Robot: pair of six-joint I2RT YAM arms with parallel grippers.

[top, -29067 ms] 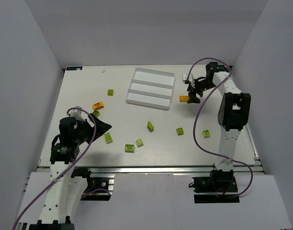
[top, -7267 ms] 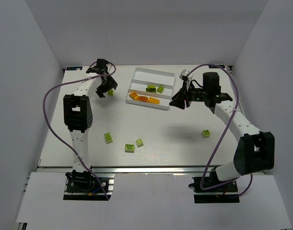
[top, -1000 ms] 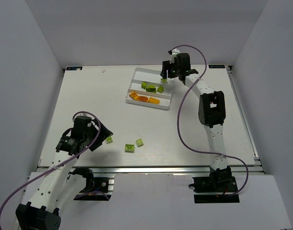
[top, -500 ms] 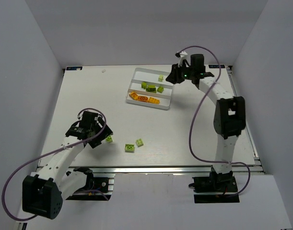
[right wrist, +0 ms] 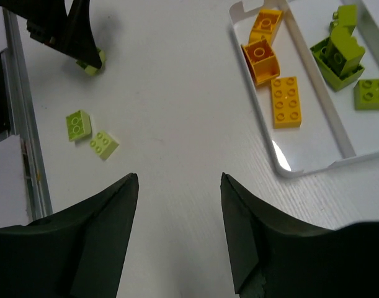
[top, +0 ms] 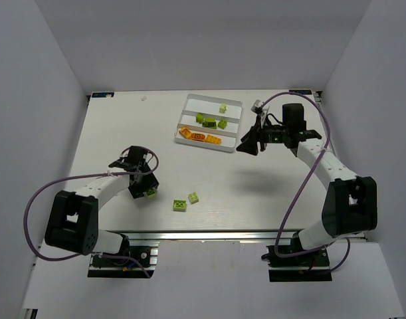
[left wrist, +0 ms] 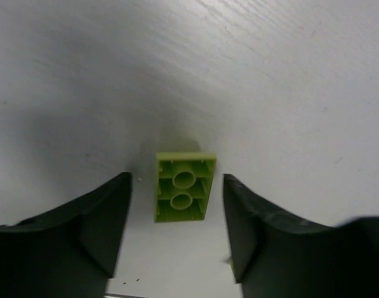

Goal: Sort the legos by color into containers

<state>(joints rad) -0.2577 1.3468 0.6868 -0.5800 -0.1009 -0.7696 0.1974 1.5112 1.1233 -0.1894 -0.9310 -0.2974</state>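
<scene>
My left gripper (top: 144, 190) is open and low over the table, its fingers straddling one lime green lego (top: 151, 193). In the left wrist view this lego (left wrist: 183, 194) lies hollow side up between the fingers (left wrist: 102, 223) and touches neither. My right gripper (top: 246, 145) is open and empty, hovering right of the white tray (top: 201, 106). The tray's near slot holds three orange legos (top: 198, 137), its middle slot four green ones (top: 210, 121), and its far slot one green lego (top: 222, 107). Two loose green legos (top: 193, 197) (top: 180, 206) lie near the table's front.
The right wrist view shows the open right gripper (right wrist: 178, 177) over bare table. It also shows the tray's corner (right wrist: 282, 167), the two loose green legos (right wrist: 79, 124) (right wrist: 104, 144) and the left gripper (right wrist: 71, 31). White walls enclose the table.
My left gripper has come down around the green lego. My right gripper has drawn back from the tray's far slot, where a green lego now lies, toward the near right.
</scene>
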